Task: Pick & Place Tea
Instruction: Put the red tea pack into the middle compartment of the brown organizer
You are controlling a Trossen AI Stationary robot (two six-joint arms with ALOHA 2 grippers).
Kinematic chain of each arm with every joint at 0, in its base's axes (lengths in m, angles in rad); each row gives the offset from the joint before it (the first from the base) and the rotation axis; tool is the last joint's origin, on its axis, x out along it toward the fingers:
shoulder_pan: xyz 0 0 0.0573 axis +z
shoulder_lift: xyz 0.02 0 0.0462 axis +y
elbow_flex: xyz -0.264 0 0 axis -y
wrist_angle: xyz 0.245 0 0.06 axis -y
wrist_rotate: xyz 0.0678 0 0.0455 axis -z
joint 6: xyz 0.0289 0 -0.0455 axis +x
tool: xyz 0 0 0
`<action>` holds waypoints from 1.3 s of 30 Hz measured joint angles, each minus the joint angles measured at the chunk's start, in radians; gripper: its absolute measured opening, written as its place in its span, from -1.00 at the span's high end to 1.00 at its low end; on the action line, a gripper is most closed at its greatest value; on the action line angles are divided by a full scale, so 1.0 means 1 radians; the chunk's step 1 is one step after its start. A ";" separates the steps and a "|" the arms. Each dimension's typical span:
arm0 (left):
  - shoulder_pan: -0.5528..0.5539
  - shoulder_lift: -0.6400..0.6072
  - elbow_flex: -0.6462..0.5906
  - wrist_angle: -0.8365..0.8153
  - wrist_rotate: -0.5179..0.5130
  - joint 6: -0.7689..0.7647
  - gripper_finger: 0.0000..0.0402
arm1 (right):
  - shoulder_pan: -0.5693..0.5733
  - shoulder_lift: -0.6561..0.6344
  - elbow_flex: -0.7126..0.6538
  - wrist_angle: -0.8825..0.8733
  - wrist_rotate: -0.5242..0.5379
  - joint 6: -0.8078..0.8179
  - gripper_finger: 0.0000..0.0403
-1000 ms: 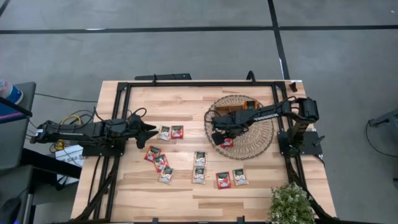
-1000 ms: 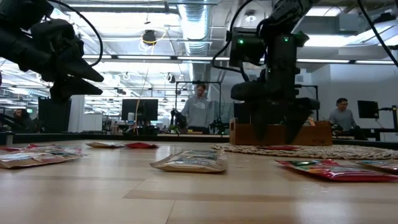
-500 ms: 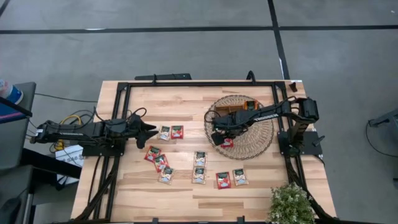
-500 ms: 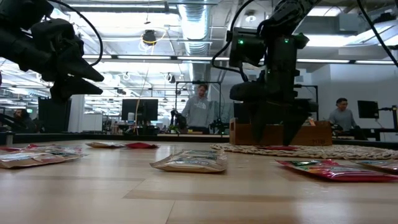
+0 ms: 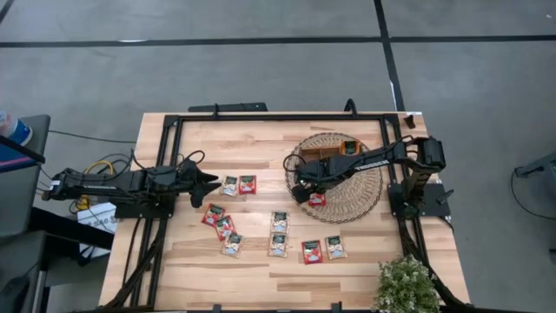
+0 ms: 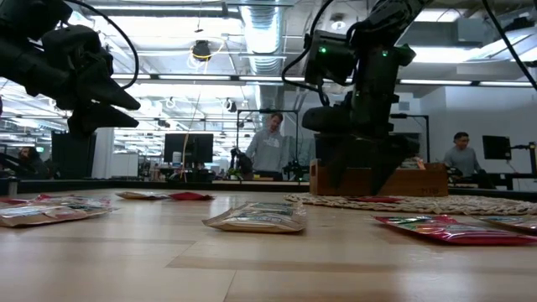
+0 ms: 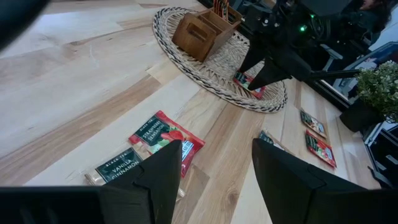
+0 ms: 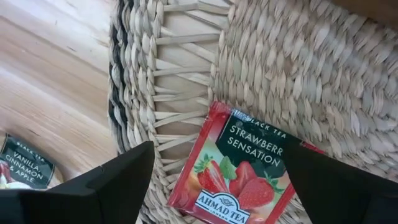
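Right claw [image 8: 211, 180] spread wide, empty, poised just above red strawberry sachet [image 8: 239, 168] on wicker mat [image 8: 348, 93]. Left claw [image 7: 214, 171] partly open, empty, above tabletop [image 7: 74, 106].

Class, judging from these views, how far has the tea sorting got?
Done: the wooden tray seems to hold some sachets. In hand: the open right hand hovers over a red sachet on the wicker mat, gripping nothing. Left: nine sachets on the table, the left hand open beside two.
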 joint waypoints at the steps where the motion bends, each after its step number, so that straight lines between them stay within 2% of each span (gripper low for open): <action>1: 0.000 0.000 0.000 0.000 0.000 0.000 0.06 | 0.001 0.000 0.000 0.001 0.002 -0.008 -0.73; 5: 0.000 0.000 0.000 0.000 0.000 0.001 0.06 | 0.007 0.000 0.000 0.001 0.012 -0.017 -0.72; 13: 0.000 0.000 0.000 0.000 0.000 0.002 0.06 | 0.006 0.000 0.000 0.000 -0.053 -0.092 -0.72; 23: 0.000 0.000 0.000 0.000 0.000 0.004 0.06 | -0.010 0.000 0.000 -0.019 -0.117 -0.001 -0.72; 39: 0.000 0.000 0.000 0.000 0.000 0.007 0.06 | -0.030 -0.004 0.017 -0.047 -0.163 -0.007 -0.70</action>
